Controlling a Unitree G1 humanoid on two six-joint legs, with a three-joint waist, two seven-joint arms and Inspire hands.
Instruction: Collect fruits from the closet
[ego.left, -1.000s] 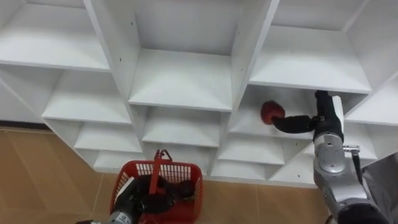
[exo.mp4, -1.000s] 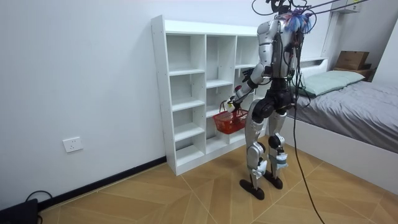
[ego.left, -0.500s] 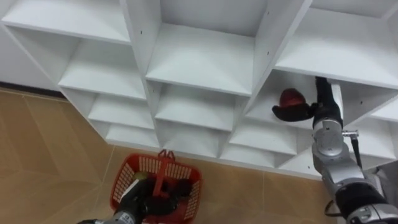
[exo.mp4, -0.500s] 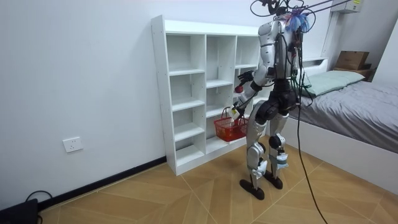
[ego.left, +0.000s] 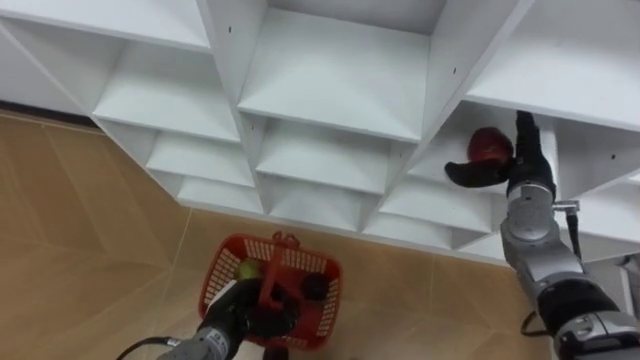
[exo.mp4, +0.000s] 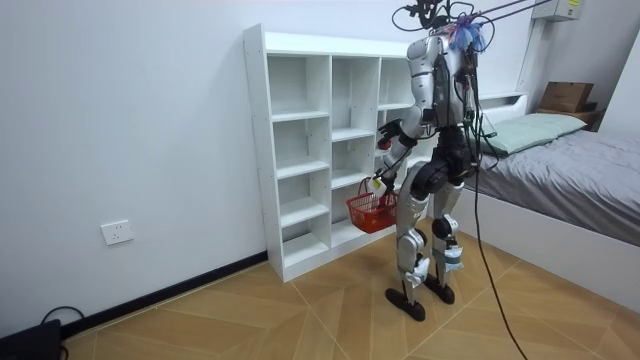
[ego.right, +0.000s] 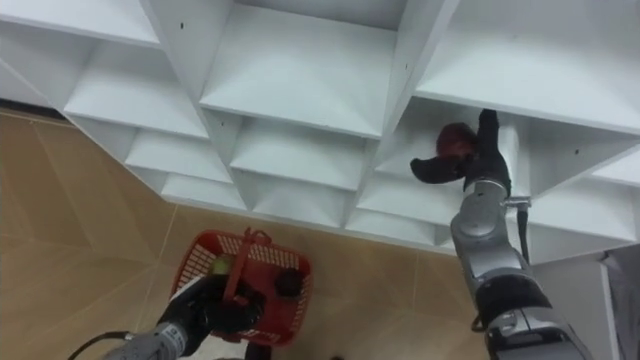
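Standing close before the white shelf unit (ego.left: 330, 95), on the wooden floor (ego.left: 90, 250). Reaching the right hand (ego.left: 500, 170) into a compartment in the unit's right-hand column and cupping the red fruit (ego.left: 487, 145) there, with the thumb lying under and in front of it and the fingers (ego.left: 523, 135) rising behind it, so spreading wide round the fruit and not curling. Resting on the shelf board (ego.left: 440, 185) or lifted clear of it: impossible to tell from here.

Gripping the basket handle (ego.left: 270, 285) in the left hand (ego.left: 235, 315), low on the left, fingers wrapped round it. Carrying the red basket (ego.left: 215, 280) below the shelves, well apart from the fruit up in the compartment. Holding inside it a green fruit (ego.left: 247, 268) and a dark fruit (ego.left: 316, 287), lying apart on either side of the handle.

Judging the red fruit as round, firm, smooth-skinned and light for this hand. Expecting it to roll on the board, to slip from a loose pinch, and to bruise under a hard squeeze or a drop. Taking it best round the widest part, thumb set opposite the fingers, palm close behind, pressing only enough to stop it turning. Probably calling for a level draw out of the compartment, clear of the board above and the side wall, then a lowering right down into the basket beside the other fruit, not a release from height.
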